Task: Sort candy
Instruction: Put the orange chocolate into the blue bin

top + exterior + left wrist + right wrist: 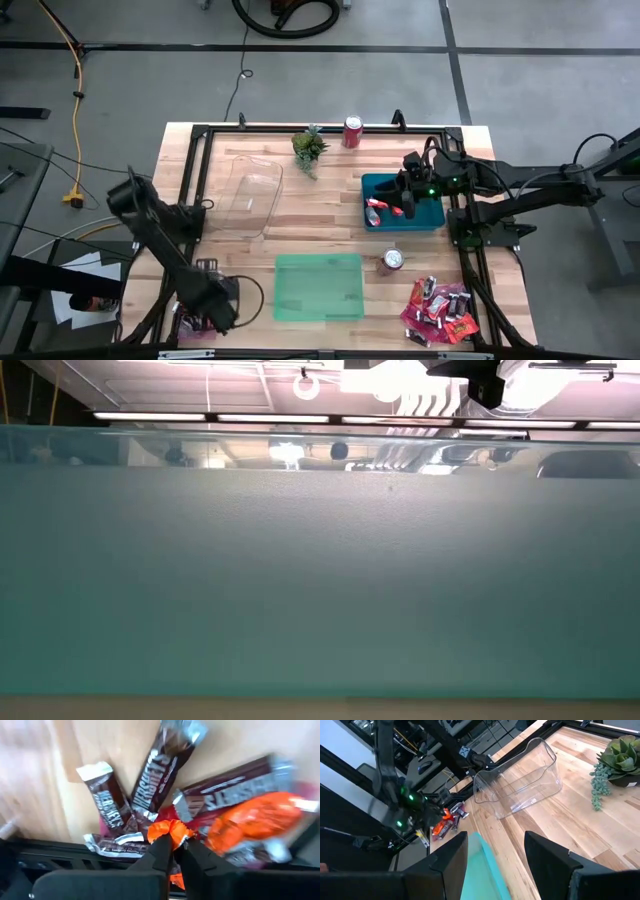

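Pinching the crimped end of a bright orange foil candy packet (169,831), the left pincer (175,851) is down at the near left corner of the wooden table (330,215), its two dark fingers together on that twisted edge. Around it lies a small heap of candy: dark brown-and-silver chocolate bars (157,767) fanned over each other, a larger orange packet (255,817) and a glimpse of pink-red wrapper beneath. These sweets look light and thin, with slick, crinkly wrappers that would slide over one another, so a grip on the sealed end flap, as here, seems the surest hold; squeezing the middle could crush soft filling or snap a bar. Lifting one may drag its neighbours, since they overlap.

A second, bigger pile of pink-red, orange and brown candy (438,308) lies at the near right corner. The right pincer (408,200) hovers over the deep blue plastic tray (432,215), which already holds a few red and pale pieces; its fingers are apart and hold nothing. A pale green tray (318,287), a clear plastic tray (250,192), two red soda cans (352,131) and a small green plant (309,147) also stand on the table
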`<state>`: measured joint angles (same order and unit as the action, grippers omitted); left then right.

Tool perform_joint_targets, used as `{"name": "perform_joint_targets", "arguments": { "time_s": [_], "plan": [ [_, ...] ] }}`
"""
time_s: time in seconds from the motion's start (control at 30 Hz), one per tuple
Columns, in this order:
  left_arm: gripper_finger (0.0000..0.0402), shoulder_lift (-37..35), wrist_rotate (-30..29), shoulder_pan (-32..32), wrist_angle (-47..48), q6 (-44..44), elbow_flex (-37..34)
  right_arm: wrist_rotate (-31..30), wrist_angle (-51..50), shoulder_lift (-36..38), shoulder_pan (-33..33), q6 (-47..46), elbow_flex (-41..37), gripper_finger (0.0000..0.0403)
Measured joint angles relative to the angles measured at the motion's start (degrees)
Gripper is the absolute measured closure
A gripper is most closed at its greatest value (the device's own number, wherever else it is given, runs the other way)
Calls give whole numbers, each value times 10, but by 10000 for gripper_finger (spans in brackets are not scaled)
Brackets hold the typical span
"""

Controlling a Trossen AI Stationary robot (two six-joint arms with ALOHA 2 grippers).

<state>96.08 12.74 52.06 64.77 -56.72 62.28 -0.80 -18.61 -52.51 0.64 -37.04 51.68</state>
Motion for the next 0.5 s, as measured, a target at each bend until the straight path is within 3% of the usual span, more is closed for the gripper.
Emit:
{"name": "perform_joint_targets", "arguments": {
  "time_s": [0.1, 0.2, 0.37, 0.43, 0.5],
  "plan": [
    [397, -75, -31, -16, 2, -17, 0, 0, 0, 0, 0, 0, 0, 213],
    [398, -166, -106, -36, -12, -21, 4, 0, 0, 0, 0, -4, 0, 213],
    [401, -294, -342, -99, -86, -6, 9, 0, 28, -2, 2, -31, 0, 213],
    [401, -328, -434, -136, -147, 52, 8, 0, 62, -9, 6, -31, 0, 213],
    [401, -352, -489, -178, -228, 139, 1, 0, 113, -22, 14, -17, 0, 213]
  ]
}}
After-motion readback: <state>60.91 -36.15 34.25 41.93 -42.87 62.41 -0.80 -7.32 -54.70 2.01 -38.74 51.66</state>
